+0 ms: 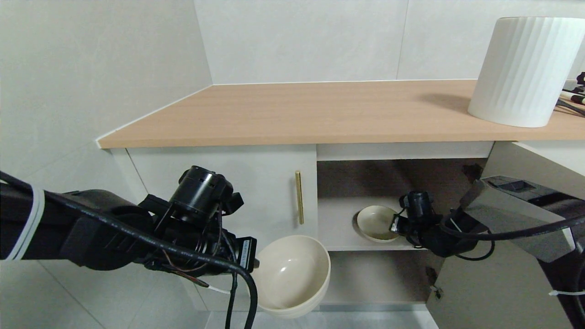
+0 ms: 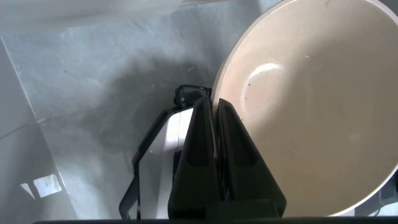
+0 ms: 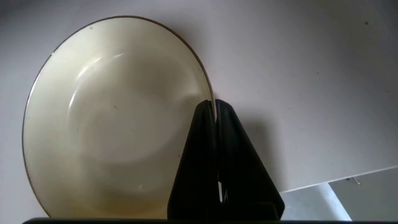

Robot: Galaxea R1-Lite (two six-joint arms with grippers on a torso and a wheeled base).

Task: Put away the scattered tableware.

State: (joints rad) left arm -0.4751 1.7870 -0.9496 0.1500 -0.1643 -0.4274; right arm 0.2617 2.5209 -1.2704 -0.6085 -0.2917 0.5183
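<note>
Wooden countertop (image 1: 320, 109) covers a white cabinet with its right side open. Inside, the right gripper (image 3: 214, 107) is closed tightly on the rim of the plate (image 3: 112, 118), low over the shelf (image 1: 336, 230), with bare shelf on its right. The left gripper (image 2: 214, 107) pinches the rim of the bowl (image 2: 311, 112), held in the air before the closed door (image 1: 256, 183), below the handle (image 1: 299, 197).

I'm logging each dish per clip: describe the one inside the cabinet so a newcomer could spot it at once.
Under the wooden countertop, the right-hand compartment stands open. On its white shelf sits a shallow cream plate, its rim pinched by the right gripper. Unlike the deep bowl held by the left gripper outside, it is flat and dark-rimmed.
</note>
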